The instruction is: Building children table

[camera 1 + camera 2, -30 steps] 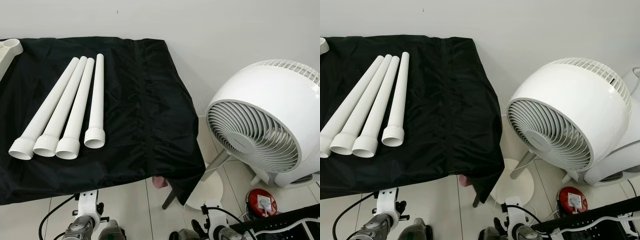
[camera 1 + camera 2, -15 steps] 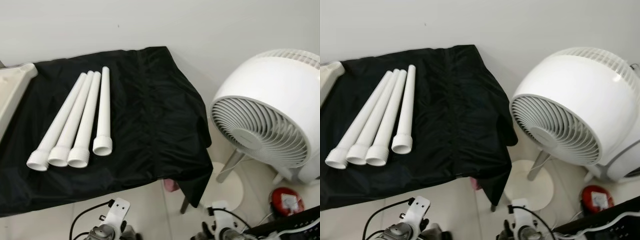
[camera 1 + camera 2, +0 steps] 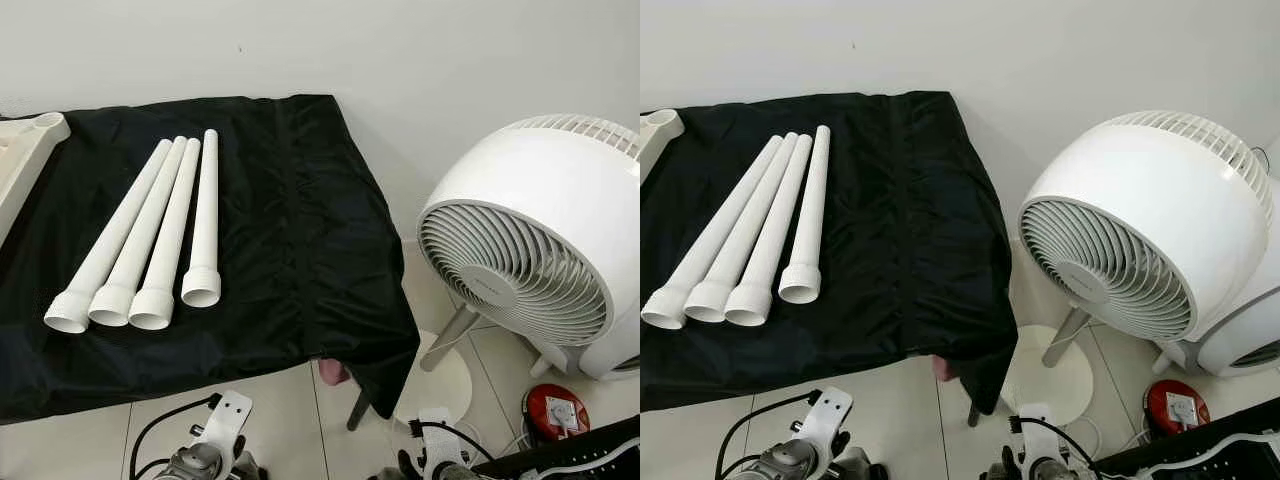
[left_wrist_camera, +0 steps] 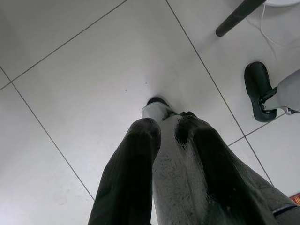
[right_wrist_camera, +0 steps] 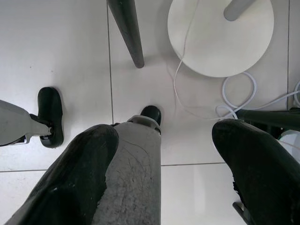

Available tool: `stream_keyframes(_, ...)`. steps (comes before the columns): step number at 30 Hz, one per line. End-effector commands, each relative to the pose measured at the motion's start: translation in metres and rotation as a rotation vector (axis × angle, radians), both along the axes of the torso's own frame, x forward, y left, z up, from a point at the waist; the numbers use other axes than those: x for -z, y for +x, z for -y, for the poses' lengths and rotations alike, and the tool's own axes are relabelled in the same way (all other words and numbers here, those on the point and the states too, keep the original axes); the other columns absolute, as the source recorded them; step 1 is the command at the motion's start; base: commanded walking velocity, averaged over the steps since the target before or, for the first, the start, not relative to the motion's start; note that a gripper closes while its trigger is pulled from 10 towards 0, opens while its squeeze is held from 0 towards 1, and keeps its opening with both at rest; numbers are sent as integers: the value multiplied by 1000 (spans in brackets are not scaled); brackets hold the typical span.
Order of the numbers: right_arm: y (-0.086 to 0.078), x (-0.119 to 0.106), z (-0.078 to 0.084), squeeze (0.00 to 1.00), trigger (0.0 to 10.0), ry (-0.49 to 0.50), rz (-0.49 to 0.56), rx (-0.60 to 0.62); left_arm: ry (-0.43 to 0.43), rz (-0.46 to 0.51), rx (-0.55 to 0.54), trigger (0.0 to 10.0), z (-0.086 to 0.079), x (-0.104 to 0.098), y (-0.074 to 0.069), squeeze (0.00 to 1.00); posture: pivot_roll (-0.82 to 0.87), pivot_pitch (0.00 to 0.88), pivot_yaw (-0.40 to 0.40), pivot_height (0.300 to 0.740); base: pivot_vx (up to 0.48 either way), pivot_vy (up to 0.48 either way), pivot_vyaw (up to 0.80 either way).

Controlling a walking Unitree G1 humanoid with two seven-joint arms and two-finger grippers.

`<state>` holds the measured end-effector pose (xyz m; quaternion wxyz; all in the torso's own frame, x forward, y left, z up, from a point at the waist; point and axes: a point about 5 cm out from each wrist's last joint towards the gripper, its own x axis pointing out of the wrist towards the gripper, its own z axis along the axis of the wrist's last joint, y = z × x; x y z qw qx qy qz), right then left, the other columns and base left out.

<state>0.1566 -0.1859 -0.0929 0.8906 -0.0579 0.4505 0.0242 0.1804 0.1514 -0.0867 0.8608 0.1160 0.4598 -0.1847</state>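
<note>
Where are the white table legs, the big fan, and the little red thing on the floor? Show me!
white table legs (image 3: 150, 240), left eye view, middle of the four tubes lying side by side.
big fan (image 3: 510, 275), left eye view, centre of its front grille.
little red thing (image 3: 553, 413), left eye view, its round top.

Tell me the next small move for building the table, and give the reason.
Probably raise the left gripper toward the four white legs on the black cloth: both arms hang low over the floor tiles, and the legs lie untouched beside the tabletop.
</note>
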Motion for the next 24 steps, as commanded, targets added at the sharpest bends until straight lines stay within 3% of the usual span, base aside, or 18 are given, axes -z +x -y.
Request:
stream_keyframes(1, 0, 0, -2, 0, 10000, -5, 6, 8, 34, -16, -24, 10000, -6, 3, -5, 0, -36, 0, 39, 740, 0, 0, 0)
stream_keyframes(10, 4, -3, 4, 0, 10000, 0, 35, 42, 47, -19, -9, 10000, 1, 5, -10, 0, -21, 0, 22, 740, 0, 0, 0)
stream_keyframes(24, 3, -2, -1, 0, 10000, 4, 40, 22, 33, -62, -59, 10000, -4, 9, -19, 0, -23, 0, 26, 740, 0, 0, 0)
